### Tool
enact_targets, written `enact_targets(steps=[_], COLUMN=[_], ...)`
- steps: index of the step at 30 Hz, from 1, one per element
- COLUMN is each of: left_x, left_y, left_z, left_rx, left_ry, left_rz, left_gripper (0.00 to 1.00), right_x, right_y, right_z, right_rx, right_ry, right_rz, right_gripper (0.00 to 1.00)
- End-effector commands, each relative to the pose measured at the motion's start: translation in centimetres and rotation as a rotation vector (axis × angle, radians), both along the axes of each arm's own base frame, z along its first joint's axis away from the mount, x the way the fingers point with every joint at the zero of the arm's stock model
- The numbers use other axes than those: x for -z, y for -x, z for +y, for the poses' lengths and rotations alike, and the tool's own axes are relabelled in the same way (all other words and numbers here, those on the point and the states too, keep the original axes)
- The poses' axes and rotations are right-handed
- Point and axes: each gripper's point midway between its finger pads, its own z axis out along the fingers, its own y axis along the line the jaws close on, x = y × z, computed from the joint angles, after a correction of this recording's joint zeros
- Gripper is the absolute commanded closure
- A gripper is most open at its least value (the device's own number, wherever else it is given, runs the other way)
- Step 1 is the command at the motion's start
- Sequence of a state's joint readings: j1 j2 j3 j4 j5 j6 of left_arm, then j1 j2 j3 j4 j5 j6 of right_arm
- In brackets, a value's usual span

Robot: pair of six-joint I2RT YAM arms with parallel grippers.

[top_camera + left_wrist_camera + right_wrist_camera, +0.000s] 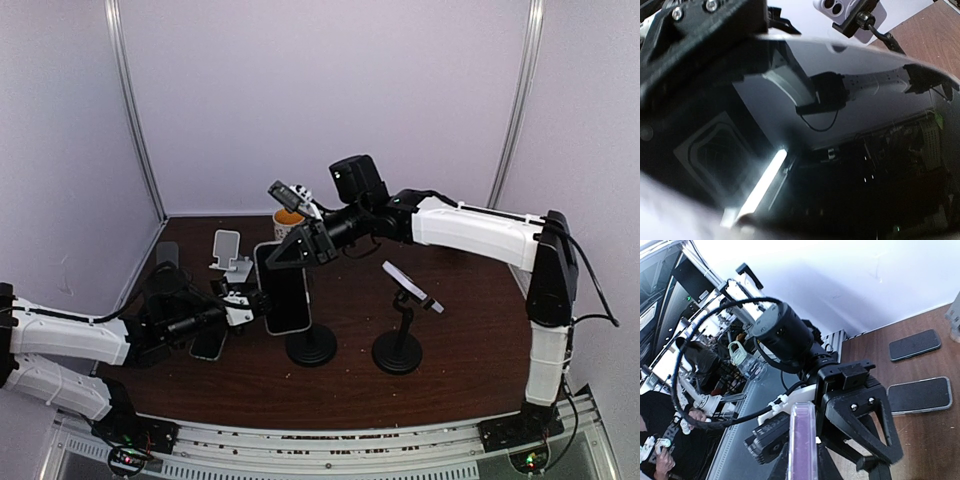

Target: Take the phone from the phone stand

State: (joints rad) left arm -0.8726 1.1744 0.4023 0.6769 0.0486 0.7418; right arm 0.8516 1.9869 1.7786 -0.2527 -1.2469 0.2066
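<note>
The left hand [248, 303] sits at the left long edge of the phone [283, 290]. In the right wrist view its parts lie on both sides of the phone's thin edge, but only its camera is on the screen side and its fingers are behind the slab, but whether it is clamped or slack cannot be told. The phone stands near upright, dark screen toward the arms, on the phone stand [311, 347], a thin post on a round black base resting on the table [470, 330]. The right hand [297, 248] is at the phone's top edge; its fingertips are hidden, so its state cannot be told either. Handling judgement: the phone is a rigid, flat slab of moderate weight. Its glossy glass face mirrors the room in the left wrist view, so expect a slippery, breakable surface. Take hold across the two long side edges, or across face and back near mid-height, never on a corner. The stand is probably light and top-heavy. A pull on the phone could tip or drag it, so bracing is advisable. A second stand [399, 350] sits near on the right; route the withdrawal away from it.
</note>
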Motion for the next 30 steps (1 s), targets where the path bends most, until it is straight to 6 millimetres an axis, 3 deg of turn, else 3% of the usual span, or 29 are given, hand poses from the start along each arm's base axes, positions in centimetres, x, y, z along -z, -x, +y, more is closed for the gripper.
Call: enact_targets(steps=[1,10,17,30], left_x=[-3.0,-4.0,-5.0,-6.8], left_y=[-0.6,-1.6,-2.6,-5.5], left_z=[0.1,0.4,0.4,-0.1], left_rx=[-0.032,-0.092,-0.140,-0.249], left_ry=[0.064,0.095,0.107,0.130], left_rz=[-0.055,-0.070,-0.082,-0.151], left_gripper=[1.00,1.00,1.00,1.00], right_x=[-6.9,-9.2,-9.1,-8.5], right_y=[-1.4,-3.9,-4.1,-4.6], right_z=[-3.2,-7.9,-10.6,-13.1], right_rx=[0.100,0.259,0.331,0.400], right_ry=[-0.140,-0.195,-0.189,-0.173], right_rz=[-0.101,-0.111,-0.128,-0.145], right_gripper=[1.00,1.00,1.00,1.00])
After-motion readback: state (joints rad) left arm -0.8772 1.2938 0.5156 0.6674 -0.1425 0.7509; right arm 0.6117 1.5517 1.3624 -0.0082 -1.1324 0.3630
